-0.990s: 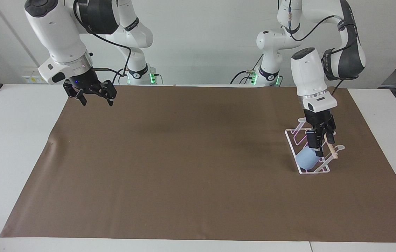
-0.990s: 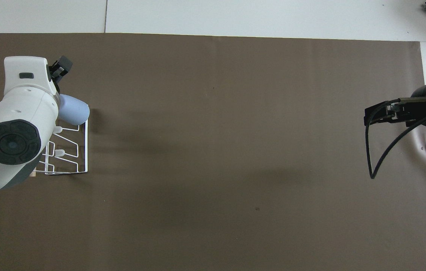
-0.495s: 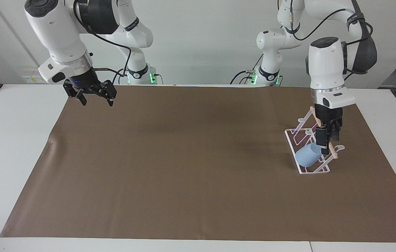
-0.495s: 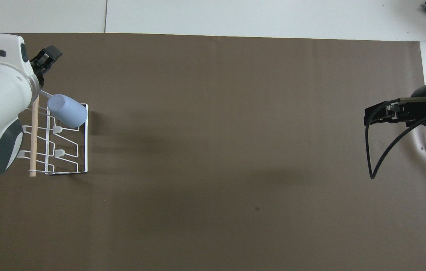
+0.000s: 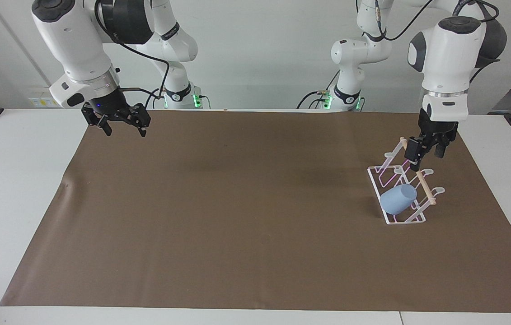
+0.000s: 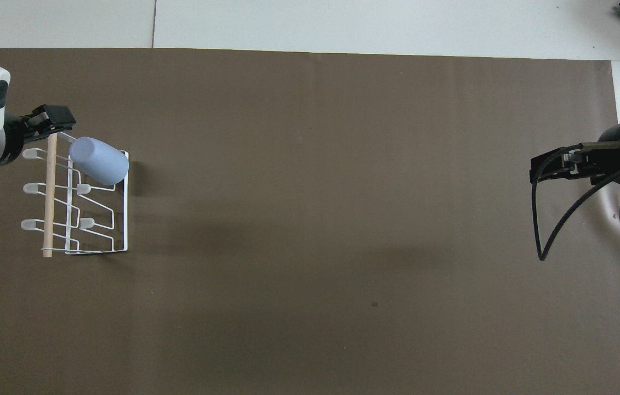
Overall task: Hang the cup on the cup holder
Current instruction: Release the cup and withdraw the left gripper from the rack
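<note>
**Cup hung on the rack**

The light-blue cup sits tilted on a prong of the white cup holder, at the left arm's end of the worktop. The left tool hangs released above the holder, gripping nothing. The right tool waits released over the brown mat.

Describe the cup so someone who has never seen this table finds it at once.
Go to the left arm's end of the brown mat, where a white wire cup holder stands. The cup hangs tilted on the prong farthest from the robots. It is the only light-blue thing there, a plain handleless tumbler; the other prongs are bare.
</note>
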Robot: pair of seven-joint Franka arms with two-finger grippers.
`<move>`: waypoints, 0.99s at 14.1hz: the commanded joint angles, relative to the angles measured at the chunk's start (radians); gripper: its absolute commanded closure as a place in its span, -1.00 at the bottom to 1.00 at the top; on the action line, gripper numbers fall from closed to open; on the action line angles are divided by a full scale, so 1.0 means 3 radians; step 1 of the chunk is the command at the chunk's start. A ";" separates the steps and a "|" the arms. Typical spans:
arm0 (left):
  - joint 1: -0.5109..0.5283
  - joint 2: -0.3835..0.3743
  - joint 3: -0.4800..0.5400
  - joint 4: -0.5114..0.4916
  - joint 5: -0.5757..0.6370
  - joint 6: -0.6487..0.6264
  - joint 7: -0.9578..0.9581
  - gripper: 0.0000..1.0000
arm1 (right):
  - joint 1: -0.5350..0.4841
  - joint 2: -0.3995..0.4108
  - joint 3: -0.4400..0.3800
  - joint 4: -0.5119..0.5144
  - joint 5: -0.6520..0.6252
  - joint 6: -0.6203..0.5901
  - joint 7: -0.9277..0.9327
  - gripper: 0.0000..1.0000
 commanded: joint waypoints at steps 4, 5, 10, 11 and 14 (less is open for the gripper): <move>0.0068 -0.0110 -0.0003 0.0353 -0.0590 -0.0980 0.0926 -1.00 | -0.0029 -0.0036 0.0023 -0.0051 0.0002 0.0017 0.0051 -1.00; 0.0068 -0.0110 0.0002 0.0441 -0.0591 -0.1164 0.1093 -1.00 | -0.0029 -0.0036 0.0023 -0.0051 0.0002 0.0017 0.0051 -1.00; 0.0227 -0.0130 -0.0024 0.0503 -0.0565 -0.1508 0.1790 -1.00 | -0.0029 -0.0036 0.0023 -0.0051 0.0002 0.0017 0.0051 -1.00; 0.0197 -0.0151 -0.0029 0.0493 -0.0565 -0.1503 0.1755 -1.00 | -0.0029 -0.0036 0.0023 -0.0051 0.0002 0.0017 0.0051 -1.00; 0.0146 -0.0156 -0.0004 0.0498 -0.0565 -0.1524 0.1755 -1.00 | -0.0029 -0.0036 0.0023 -0.0051 0.0002 0.0017 0.0051 -1.00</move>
